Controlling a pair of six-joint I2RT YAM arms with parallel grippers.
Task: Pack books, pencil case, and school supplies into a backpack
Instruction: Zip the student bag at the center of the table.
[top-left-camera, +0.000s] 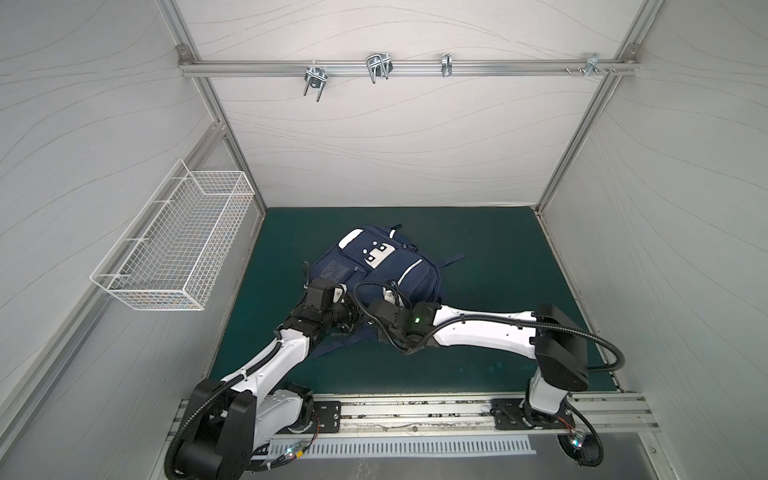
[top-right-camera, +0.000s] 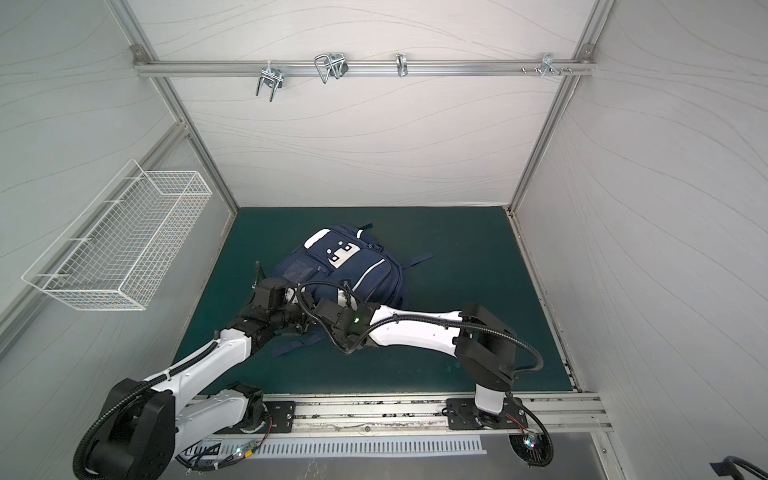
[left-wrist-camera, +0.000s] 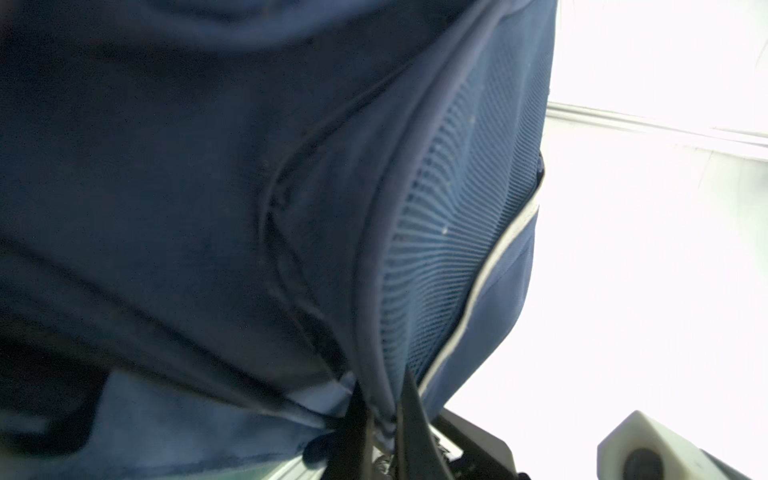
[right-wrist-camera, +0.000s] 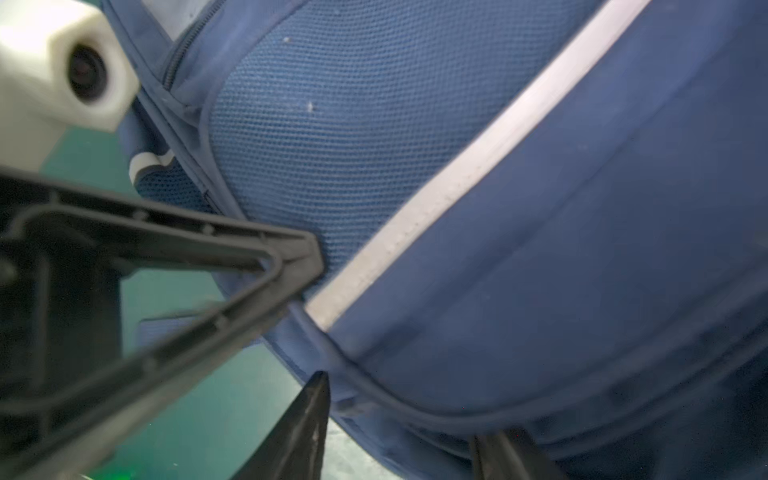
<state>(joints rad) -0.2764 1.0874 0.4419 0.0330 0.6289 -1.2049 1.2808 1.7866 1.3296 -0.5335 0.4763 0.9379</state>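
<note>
Two grippers meet at the near end of the navy backpack (top-left-camera: 399, 270), probably so you can lift or turn it. Your left gripper (left-wrist-camera: 382, 419) is clamped tight on the piped seam. Your right gripper (right-wrist-camera: 399, 415) stands half apart, straddling the rim and pinching nothing yet. The backpack lies pockets-up on the green mat (top-left-camera: 498, 249), with its long axis running toward the back wall.

Backpack (top-right-camera: 374, 274) on the green mat (top-right-camera: 457, 257), two arms over its lower edge.
In a top view the navy backpack lies at mid frame; the left arm (top-right-camera: 224, 345) and the right arm (top-right-camera: 415, 328) meet at its lower side; a wire basket (top-right-camera: 120, 245) hangs at left.
</note>
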